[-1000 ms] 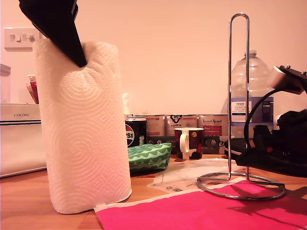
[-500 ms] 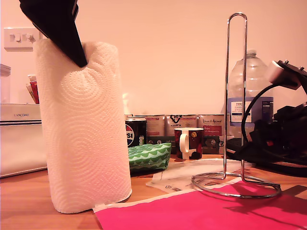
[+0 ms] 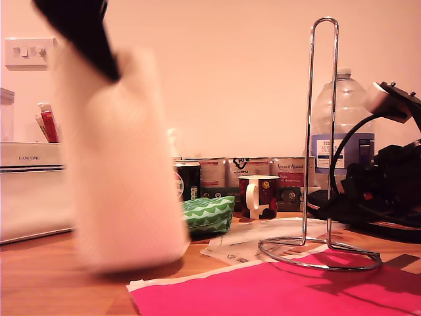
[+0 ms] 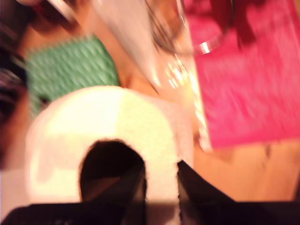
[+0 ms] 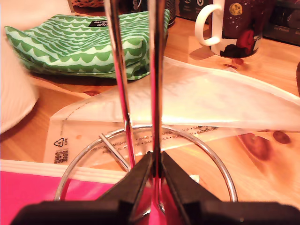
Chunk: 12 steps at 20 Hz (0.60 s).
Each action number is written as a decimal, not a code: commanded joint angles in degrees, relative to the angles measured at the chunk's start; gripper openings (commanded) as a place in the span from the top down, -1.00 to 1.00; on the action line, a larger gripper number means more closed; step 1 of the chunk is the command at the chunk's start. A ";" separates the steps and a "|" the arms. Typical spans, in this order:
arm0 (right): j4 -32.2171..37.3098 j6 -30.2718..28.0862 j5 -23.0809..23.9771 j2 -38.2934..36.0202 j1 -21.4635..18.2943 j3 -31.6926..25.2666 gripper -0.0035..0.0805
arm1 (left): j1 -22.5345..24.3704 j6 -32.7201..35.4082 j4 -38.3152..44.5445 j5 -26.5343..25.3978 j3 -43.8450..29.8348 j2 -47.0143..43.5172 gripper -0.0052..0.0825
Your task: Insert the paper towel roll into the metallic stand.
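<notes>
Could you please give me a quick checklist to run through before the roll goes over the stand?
1. My first hand pinching the paper towel roll wall: ok.
2. My second hand clamped on the metallic stand upright: ok.
3. Stand upright, ring base flat: ok.
4. Roll clear of the table: ok.
5. Roll core above the loop top: not ok, roll sits lower, off toward the exterior view's left.
6. Mug behind the path: ok.
</notes>
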 commanded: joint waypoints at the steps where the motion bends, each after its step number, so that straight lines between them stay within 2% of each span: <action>1: -1.27 0.00 -0.11 -3.91 0.72 0.57 0.95 | 0.11 -0.20 -0.35 0.04 2.10 0.50 0.93; 4: -8.59 -1.95 0.98 -9.35 1.03 0.57 0.95 | 0.11 -0.22 -1.55 0.04 4.37 0.46 0.93; 8: -15.08 -3.28 1.66 -16.52 2.32 0.70 0.95 | 0.11 -0.22 -2.16 0.04 5.73 0.46 0.93; 12: -27.91 -6.78 4.61 -20.96 5.62 4.57 0.95 | 1.16 -0.63 -4.22 0.70 9.03 0.46 0.93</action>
